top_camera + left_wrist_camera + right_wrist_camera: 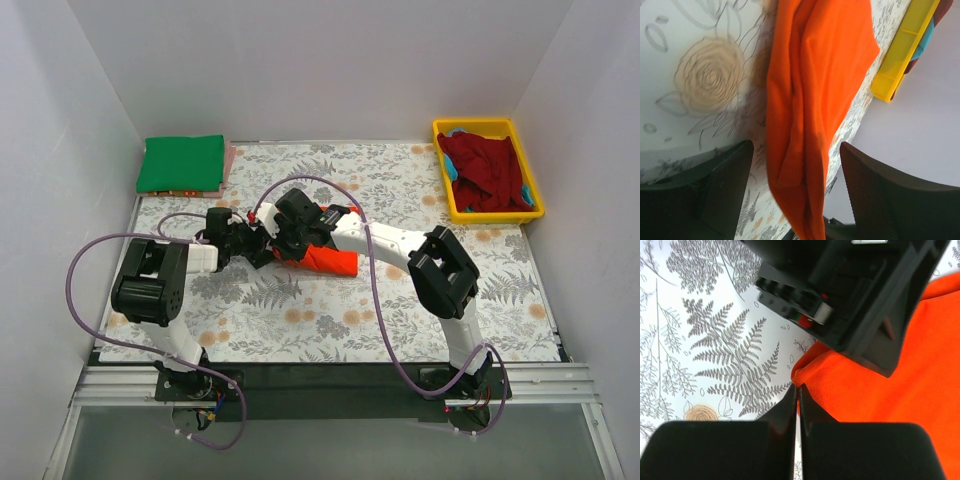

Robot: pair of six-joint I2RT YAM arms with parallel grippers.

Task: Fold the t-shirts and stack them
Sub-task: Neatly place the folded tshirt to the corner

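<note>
An orange-red t-shirt (335, 260) lies bunched in the middle of the floral table cover, partly hidden under both grippers. My left gripper (264, 250) stands open at its left end. In the left wrist view the folded orange cloth (810, 100) runs between the spread fingers (725, 190) without touching them. My right gripper (285, 243) is shut, its tips (798, 388) pinching a folded corner of the orange-red t-shirt (880, 390). A folded green t-shirt (182, 163) lies at the back left. A dark red t-shirt (488, 170) is heaped in the tray.
The yellow plastic tray (540, 200) stands at the back right, with a bit of teal cloth (452, 168) beside the red shirt. A pink edge (230, 160) shows under the green shirt. White walls close in the table on three sides.
</note>
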